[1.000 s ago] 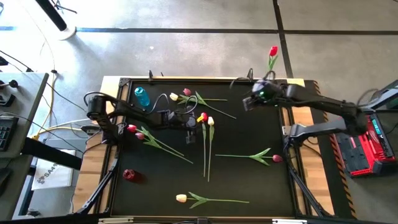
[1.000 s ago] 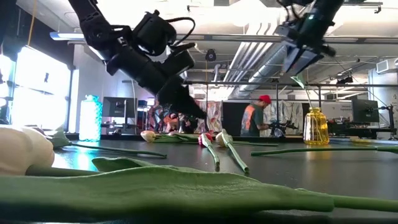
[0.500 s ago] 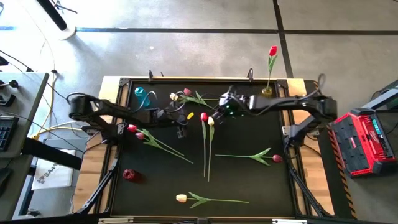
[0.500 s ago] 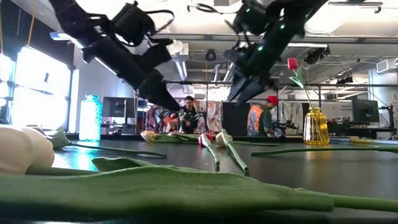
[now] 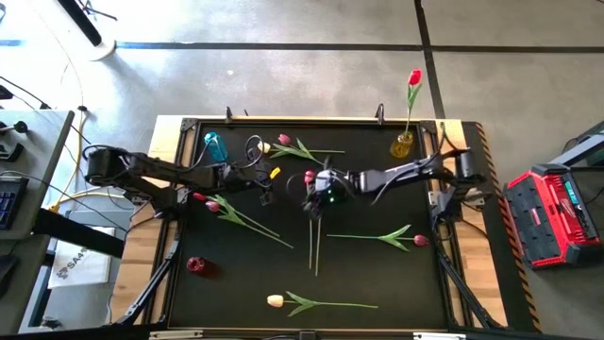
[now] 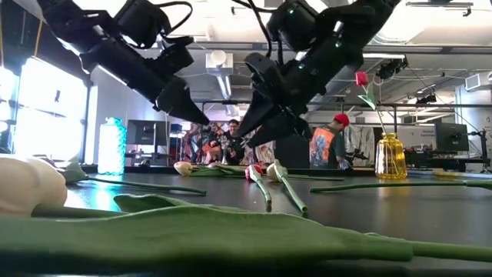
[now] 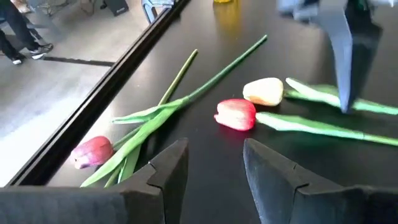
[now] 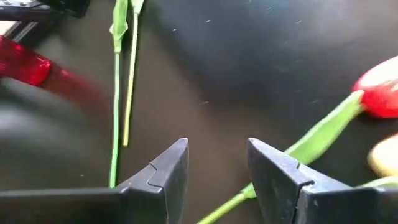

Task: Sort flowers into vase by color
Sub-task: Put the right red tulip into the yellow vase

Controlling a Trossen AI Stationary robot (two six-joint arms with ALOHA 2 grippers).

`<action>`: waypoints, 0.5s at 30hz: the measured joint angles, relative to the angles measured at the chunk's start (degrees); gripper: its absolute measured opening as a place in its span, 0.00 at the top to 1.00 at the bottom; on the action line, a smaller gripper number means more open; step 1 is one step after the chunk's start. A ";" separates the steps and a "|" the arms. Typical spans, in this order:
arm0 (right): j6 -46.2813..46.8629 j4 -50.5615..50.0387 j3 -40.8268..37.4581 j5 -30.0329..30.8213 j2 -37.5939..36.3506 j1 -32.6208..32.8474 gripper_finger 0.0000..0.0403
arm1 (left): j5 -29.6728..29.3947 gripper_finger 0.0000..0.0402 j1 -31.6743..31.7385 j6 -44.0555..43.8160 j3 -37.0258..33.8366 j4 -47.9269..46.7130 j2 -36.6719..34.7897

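Note:
A red tulip (image 5: 413, 79) stands with its stem in the yellow vase (image 5: 403, 145) at the far right. A red tulip (image 5: 310, 177) and a cream tulip (image 5: 321, 185) lie side by side mid-table, stems toward the near edge. My right gripper (image 5: 310, 192) hovers open just above their heads; its wrist view (image 8: 217, 163) shows the red head (image 8: 380, 93) and a stem (image 8: 314, 142) ahead of the fingers. My left gripper (image 5: 267, 185) is open and empty left of them (image 7: 214, 163). Other tulips lie scattered on the table.
A blue vase (image 5: 215, 147) stands at the far left and a red vase (image 5: 195, 266) near the left edge. Pink and cream tulips (image 5: 279, 144) lie at the far edge, red and pink ones (image 5: 206, 200) at left, a pink one (image 5: 419, 241) at right, a cream one (image 5: 275, 301) near the front.
My right gripper has swung from the yellow vase toward the table's left and come down over the red and cream tulips mid-table; the red tulip stays standing in the vase. My left gripper has drawn back toward the table's left edge and risen a little.

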 joint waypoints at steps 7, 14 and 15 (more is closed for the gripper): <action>2.16 -0.48 0.17 11.64 3.33 1.42 0.62 | 0.01 0.64 0.00 -0.28 0.03 0.49 0.18; 4.03 -1.36 0.22 13.81 3.33 0.74 0.62 | 0.01 0.64 0.00 -0.46 0.03 0.67 0.18; 3.99 -1.08 0.22 13.53 3.64 0.52 0.62 | 0.01 0.64 0.00 -0.48 0.03 0.83 0.18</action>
